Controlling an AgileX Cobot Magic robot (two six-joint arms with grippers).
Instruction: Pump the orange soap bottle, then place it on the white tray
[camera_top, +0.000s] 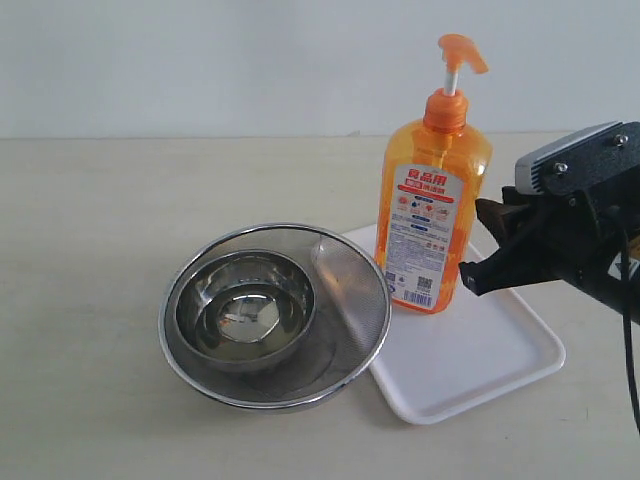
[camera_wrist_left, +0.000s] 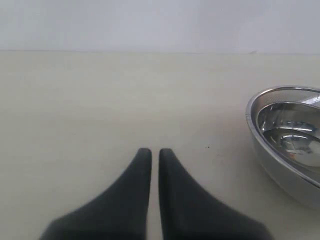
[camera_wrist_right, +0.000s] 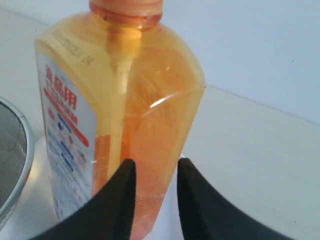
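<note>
Tall orange plastic soap bottle (camera_top: 432, 215) on flat white tray (camera_top: 480, 360)
We judge it heavy, slick; take mid-body; right gripper (camera_wrist_right: 156, 165) parted, empty

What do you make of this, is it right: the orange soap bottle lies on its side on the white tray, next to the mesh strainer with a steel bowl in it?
Not quite. The orange soap bottle stands upright on the white tray, not on its side, as the exterior view shows. The rest holds: it is next to the mesh strainer, which has a steel bowl in it.
</note>
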